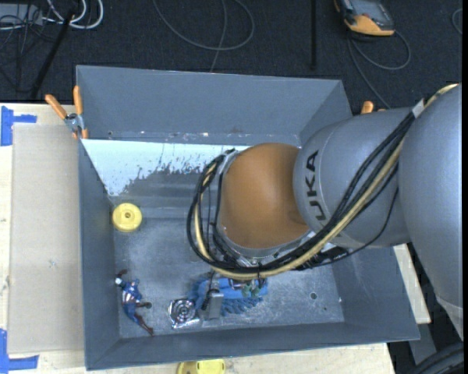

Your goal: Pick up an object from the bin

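**Gripper down at the blue cluster by the bin's front wall**

The gripper [217, 293] is low in the bin [218, 107], close to the front wall and a little left of the middle in the camera view. Most of it lies under the arm's orange cover [253, 197], so it cannot be told whether it is apart, together or clamped on anything. Its dark lower end meets a small cluster of things on the floor.

The nearest is a blue tufted thing [240, 299], ragged at the edge and with a touch of green on top. It lies just to the right of the gripper's end and, as far as the view shows, touches it. Just to the left sits a silver round piece [183, 312] with a ringed face, close against the same cluster.

Farther left, apart from the cluster, a small toy figure [132, 298] in blue and red lies on the floor near the front left corner. Above it in the view, well apart from the rest, a yellow round disc [127, 217] lies flat near the left wall.

Black and yellow cables [199, 209] loop round the orange cover and run back along the grey arm [374, 185]. The arm comes in from the right and covers the right part of the bin.
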Controlling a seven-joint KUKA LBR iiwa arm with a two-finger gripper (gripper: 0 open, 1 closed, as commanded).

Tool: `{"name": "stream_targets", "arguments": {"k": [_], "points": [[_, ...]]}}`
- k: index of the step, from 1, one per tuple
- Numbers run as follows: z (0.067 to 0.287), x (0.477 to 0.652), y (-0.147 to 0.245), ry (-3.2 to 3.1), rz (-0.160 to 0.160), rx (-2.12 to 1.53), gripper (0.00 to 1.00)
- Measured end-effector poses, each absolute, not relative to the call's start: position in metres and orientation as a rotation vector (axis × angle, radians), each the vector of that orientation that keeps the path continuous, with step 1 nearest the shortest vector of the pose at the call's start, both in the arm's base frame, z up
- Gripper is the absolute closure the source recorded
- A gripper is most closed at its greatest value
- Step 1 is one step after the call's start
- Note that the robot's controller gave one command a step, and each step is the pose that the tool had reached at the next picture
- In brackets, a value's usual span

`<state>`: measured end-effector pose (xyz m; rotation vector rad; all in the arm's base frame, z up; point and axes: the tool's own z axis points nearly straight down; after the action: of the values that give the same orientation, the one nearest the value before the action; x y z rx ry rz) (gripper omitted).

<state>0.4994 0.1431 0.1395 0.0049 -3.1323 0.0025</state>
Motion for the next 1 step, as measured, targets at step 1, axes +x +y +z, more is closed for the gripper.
{"name": "stream_targets", "arguments": {"k": [1], "points": [[0.1438,0.5009,0.1424,-3.139,0.001,-0.001,0.0]]}}
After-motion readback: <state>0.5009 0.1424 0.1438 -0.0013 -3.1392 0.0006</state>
